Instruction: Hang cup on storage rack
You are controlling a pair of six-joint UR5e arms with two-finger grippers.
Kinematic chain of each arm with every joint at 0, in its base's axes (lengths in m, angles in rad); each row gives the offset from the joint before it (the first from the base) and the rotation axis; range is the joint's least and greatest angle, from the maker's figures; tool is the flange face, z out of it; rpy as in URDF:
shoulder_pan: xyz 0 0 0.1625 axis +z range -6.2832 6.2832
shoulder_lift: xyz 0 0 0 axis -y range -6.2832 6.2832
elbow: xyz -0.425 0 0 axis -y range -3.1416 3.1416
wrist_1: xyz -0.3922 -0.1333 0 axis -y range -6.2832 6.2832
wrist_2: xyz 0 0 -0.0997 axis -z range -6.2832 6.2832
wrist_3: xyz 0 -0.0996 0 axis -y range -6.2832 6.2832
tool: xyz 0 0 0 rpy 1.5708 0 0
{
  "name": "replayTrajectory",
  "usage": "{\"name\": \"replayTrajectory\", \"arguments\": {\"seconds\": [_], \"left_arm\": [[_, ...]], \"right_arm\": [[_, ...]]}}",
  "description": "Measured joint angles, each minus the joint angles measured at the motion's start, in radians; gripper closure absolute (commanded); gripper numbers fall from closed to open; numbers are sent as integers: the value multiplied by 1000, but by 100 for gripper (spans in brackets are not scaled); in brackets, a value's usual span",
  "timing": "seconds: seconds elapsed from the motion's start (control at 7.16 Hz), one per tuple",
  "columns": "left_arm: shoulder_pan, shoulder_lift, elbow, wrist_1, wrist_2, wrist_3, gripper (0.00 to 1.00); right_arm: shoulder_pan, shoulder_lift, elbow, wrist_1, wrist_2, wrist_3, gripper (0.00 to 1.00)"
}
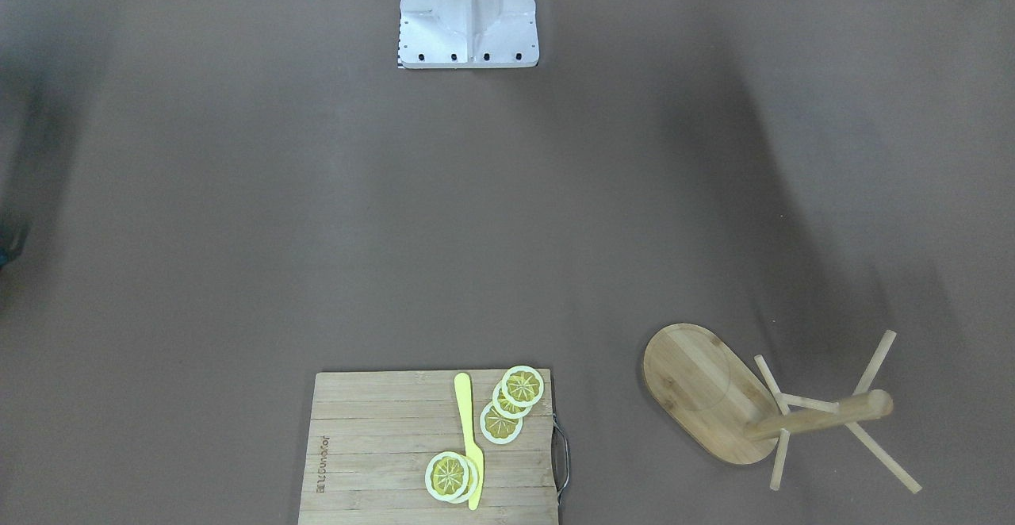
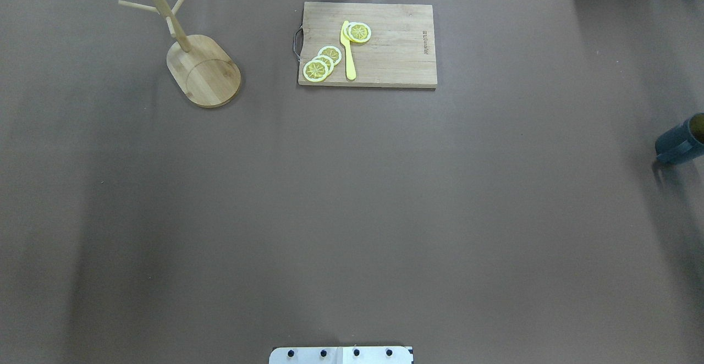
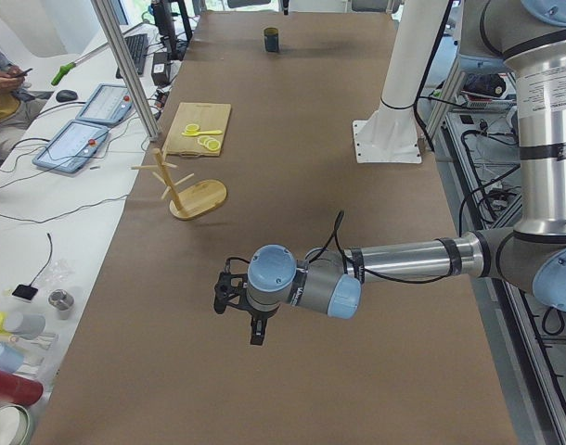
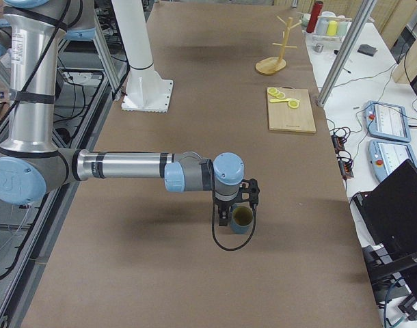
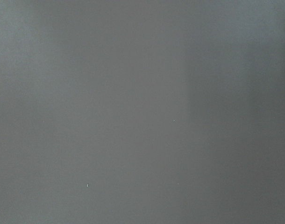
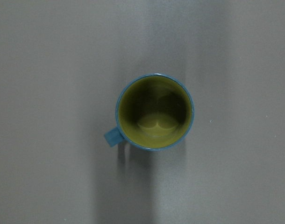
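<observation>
Hovering straight above the upright cup point(image 6: 154, 112), the right hand point(image 4: 240, 206) is the nearer one; it is open.

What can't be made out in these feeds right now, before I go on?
- Right gripper: open, but not seen in every view. Only the exterior right and left views show it; its wrist view shows no fingers.
- Left gripper: likewise, seen only in the exterior left view.
- Cup: cut off by the overhead view's right edge.
- Storage rack: its top is cut off by the overhead view's upper edge.
</observation>
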Motion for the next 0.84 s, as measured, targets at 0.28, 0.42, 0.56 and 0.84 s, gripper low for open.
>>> {"name": "replayTrajectory", "arguments": {"seconds": [0.28,0.42,0.56,0.84], "left_arm": [[0,1,0,-1,-9,-1,2],[0,1,-2,-4,-10,0,2],[0,1,-4,-10,-10,0,2],[0,2,-1,-20,-10,-1,2]], "right_arm": [[0,1,-1,2,4,0,0],[0,3,-6,2,-2,0,0],[0,8,-9,3,-6,0,0],[0,43,-54,8,-13,1,0]]}}
